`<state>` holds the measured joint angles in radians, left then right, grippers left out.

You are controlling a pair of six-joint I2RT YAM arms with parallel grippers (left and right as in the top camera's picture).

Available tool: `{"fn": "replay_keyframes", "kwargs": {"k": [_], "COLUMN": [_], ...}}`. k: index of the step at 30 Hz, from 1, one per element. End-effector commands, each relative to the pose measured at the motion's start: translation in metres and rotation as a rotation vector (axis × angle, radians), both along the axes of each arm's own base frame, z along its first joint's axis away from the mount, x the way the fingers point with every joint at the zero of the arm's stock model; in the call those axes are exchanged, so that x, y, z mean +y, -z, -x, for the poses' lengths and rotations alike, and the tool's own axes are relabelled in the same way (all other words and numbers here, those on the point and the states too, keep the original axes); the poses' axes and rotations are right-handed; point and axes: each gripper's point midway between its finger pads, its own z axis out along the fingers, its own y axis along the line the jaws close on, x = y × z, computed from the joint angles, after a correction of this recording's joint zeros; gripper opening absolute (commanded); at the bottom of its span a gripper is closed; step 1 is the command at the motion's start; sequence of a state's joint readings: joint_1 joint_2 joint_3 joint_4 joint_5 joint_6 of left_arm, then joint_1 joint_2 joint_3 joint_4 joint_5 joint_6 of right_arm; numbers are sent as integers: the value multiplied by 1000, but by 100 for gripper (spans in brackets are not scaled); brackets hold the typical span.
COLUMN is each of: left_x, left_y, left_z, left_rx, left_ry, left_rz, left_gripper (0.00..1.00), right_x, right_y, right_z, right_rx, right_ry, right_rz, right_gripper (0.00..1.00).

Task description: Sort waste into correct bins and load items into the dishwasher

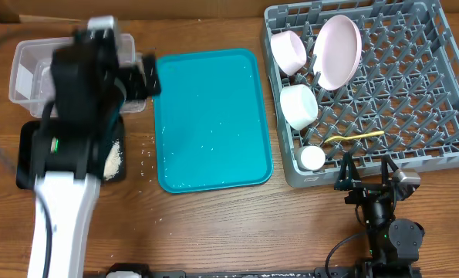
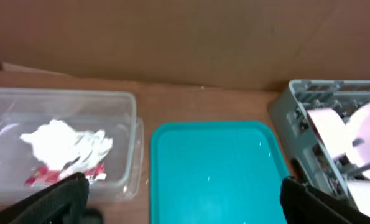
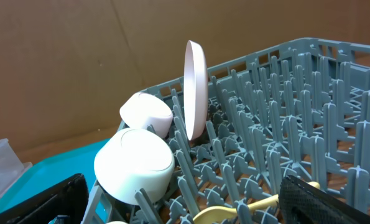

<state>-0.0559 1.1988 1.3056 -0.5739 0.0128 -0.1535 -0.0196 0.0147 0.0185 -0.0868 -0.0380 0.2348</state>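
Observation:
My left gripper (image 1: 143, 77) hangs open and empty between the clear tub (image 1: 28, 69) and the teal tray; its fingers frame the left wrist view (image 2: 185, 199). The tub (image 2: 125, 124) holds the white napkin (image 2: 66, 142) and the red wrapper (image 2: 45, 176). The black tray (image 1: 28, 154) holds white rice (image 1: 113, 161). The grey dish rack (image 1: 445, 147) holds a pink bowl (image 1: 289, 50), the plate (image 1: 337, 50) on edge, a white bowl (image 1: 298, 106), the cup (image 1: 312, 157) and the yellow spoon (image 1: 356, 137). My right gripper (image 1: 366, 179) is open and empty at the rack's front edge.
The teal tray (image 1: 214, 116) lies between the bins and the rack, with a few white crumbs on it. A cardboard wall stands behind the table. The right wrist view shows the plate (image 3: 195, 87), the white bowl (image 3: 135, 165) and the spoon (image 3: 228, 213).

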Motion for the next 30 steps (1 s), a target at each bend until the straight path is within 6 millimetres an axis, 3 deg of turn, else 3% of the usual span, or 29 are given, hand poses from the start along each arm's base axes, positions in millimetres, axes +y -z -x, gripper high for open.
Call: {"fn": "replay_keyframes", "kwargs": {"k": [1,6,10,16,20,30], "left_x": [14,16,16,16,15,14], "left_y": [36,74,116,155,179,179], "left_z": [46,101,127,133,134,134], "left_rx": [-88,-304,-440,-467,-396,-397], "left_ry": [-24,3,-1,0,14,13], "left_rz": [-26,-86,-96,-103,-112,-105], "left_gripper": [100,100,100,100,100,100], "right_x": [-1,-1,-1,-1,-1,-1], "right_y": [1,1,1,1,1,1], "right_z": [0,0,0,0,0,0], "right_rx": [-7,-7,-7,-7,-7,-7], "right_ry": [3,3,3,3,3,3], "right_rz": [3,3,4,3,3,3], "right_gripper": [100,100,100,100,100,100]}}
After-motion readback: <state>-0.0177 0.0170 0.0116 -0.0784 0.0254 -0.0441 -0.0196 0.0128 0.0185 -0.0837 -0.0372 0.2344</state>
